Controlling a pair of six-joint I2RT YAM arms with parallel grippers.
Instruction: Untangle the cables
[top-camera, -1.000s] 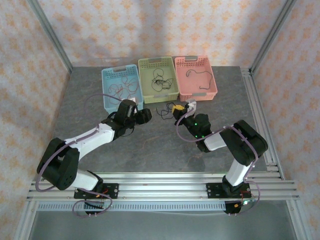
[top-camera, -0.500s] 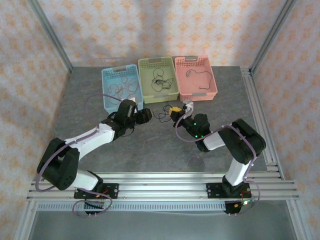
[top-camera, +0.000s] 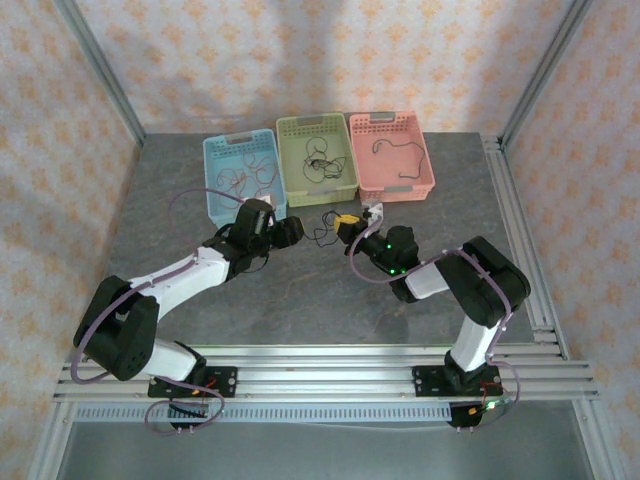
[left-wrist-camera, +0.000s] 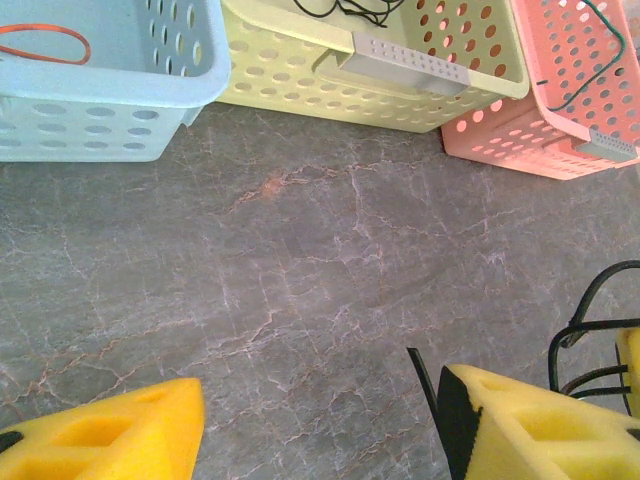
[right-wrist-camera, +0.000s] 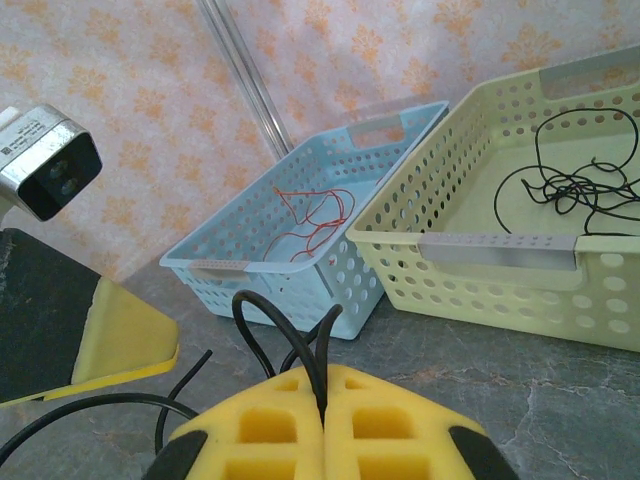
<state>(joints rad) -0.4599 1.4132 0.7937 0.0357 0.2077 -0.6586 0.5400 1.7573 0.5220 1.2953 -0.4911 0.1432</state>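
A loose black cable (top-camera: 322, 228) hangs above the table between my two grippers, in front of the green basket (top-camera: 316, 160). My right gripper (top-camera: 347, 222) is shut on it; in the right wrist view the yellow pads (right-wrist-camera: 322, 378) pinch the cable (right-wrist-camera: 283, 328), which loops up out of them. My left gripper (top-camera: 290, 232) stands open just left of the cable, over bare table. In the left wrist view its gripper (left-wrist-camera: 320, 440) has a thin black cable end between the fingers, and black cable strands (left-wrist-camera: 600, 323) lie past the right finger (left-wrist-camera: 540, 430).
Three baskets stand in a row at the back: a blue basket (top-camera: 212, 180) holding red-orange cables (top-camera: 245, 178), the green one with black cables (top-camera: 318, 165), and a pink basket (top-camera: 425, 170) with one dark green cable (top-camera: 400, 160).
My right gripper has shifted a little to the left with the black cable in it. The left arm has stayed put.
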